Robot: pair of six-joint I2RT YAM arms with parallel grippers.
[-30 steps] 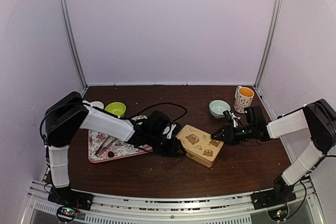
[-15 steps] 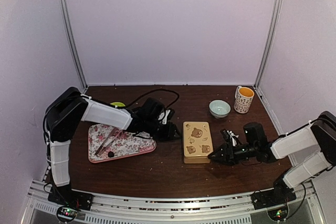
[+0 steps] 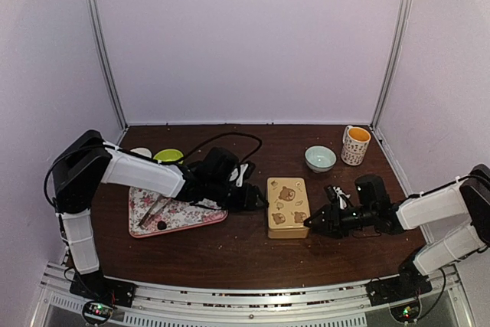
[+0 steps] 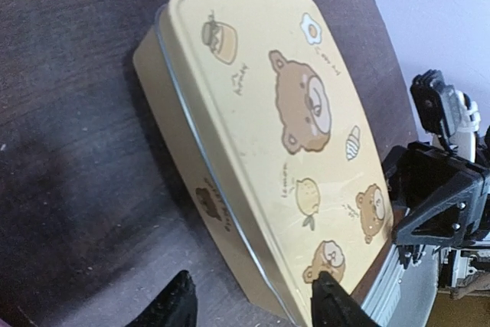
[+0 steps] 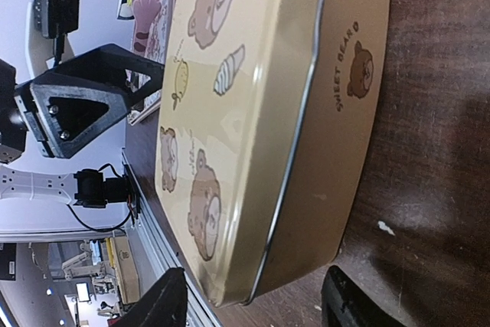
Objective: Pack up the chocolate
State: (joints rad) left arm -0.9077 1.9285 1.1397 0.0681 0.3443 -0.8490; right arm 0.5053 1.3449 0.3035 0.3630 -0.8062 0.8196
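On the dark wood-grain tabletop [image 3: 230, 254], the left hand [image 3: 256, 198] holds its black fingers apart around nothing; the right hand [image 3: 310, 222] is spread likewise. Between them lies a glossy yellow bear-printed metal tin [image 3: 287, 206], round-cornered, lid shut, askew a second ago and now square. One dark chocolate lump [image 3: 161, 225] rests on the rectangular floral tray [image 3: 191, 216].

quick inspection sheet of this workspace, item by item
surface: dark wood table, few pale specks
job's things: bear tin, lid shut; one dark lump on floral tray, maybe chocolate
clutter: tongs on tray; green bowl; pale bowl; mug
grippers: left gripper open by tin's left edge; right gripper open by its right corner; both empty
cables: black cable looped over table behind left arm
surroundings: plain pale walls, metal frame posts
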